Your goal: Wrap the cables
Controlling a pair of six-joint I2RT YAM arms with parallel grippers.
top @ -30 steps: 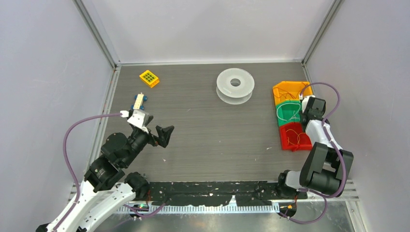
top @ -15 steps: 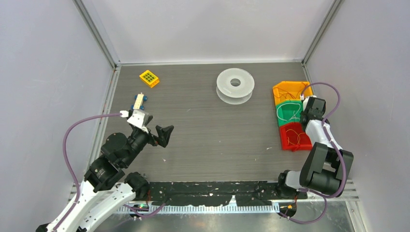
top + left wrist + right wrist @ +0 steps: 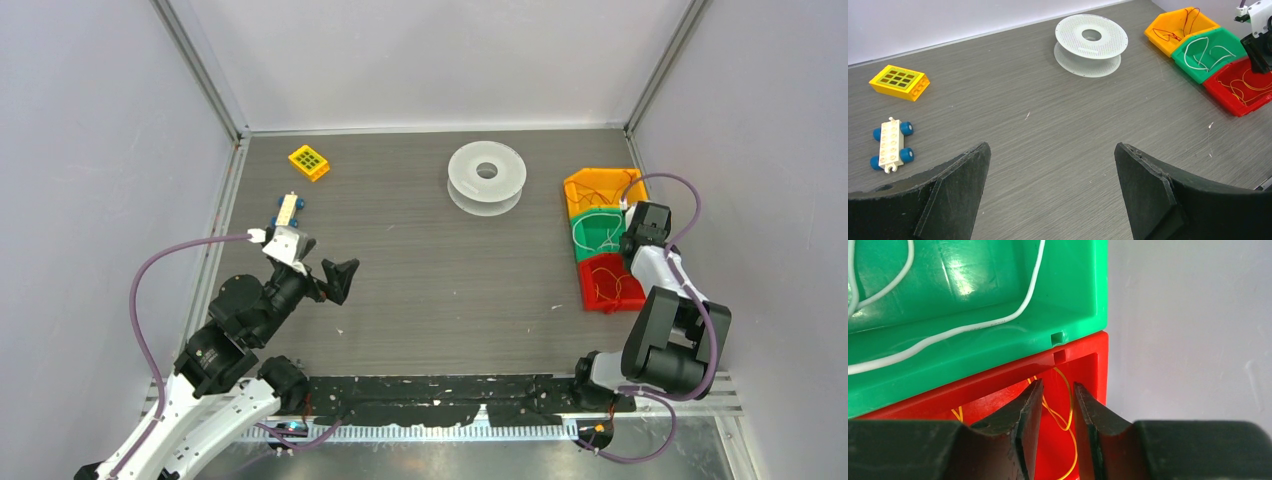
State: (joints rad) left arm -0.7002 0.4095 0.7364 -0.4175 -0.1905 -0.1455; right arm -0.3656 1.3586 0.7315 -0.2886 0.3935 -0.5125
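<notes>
**right gripper over the red bin, yellow wire between its fingers**

the cables point(image 3: 1066, 428) are a thin yellow wire that lies in loose curls inside the red bin point(image 3: 998, 385), the nearest of 3 bins at the right side of the table point(image 3: 450, 280). the right gripper point(image 3: 1057, 390) points down into this bin. its fingers are close together with a narrow gap, and 1 loop of the wire passes through the gap - it is not clamped, as far as i can see. the left gripper point(image 3: 1050, 165) hangs over the left part of the table with its fingers wide apart and holds nothing.

i judge the wire to be very light, soft and springy. it can slip out of the pads, and the curls may catch on each other when pulled. a good place to hold is a single strand that stands free of the bin floor, not the whole bundle.

the table is a dark grey board with fine grain - flat, probably with little grip. plain pale walls close it on 3 sides. the white spool point(image 3: 465, 175) stands near the back.
</notes>
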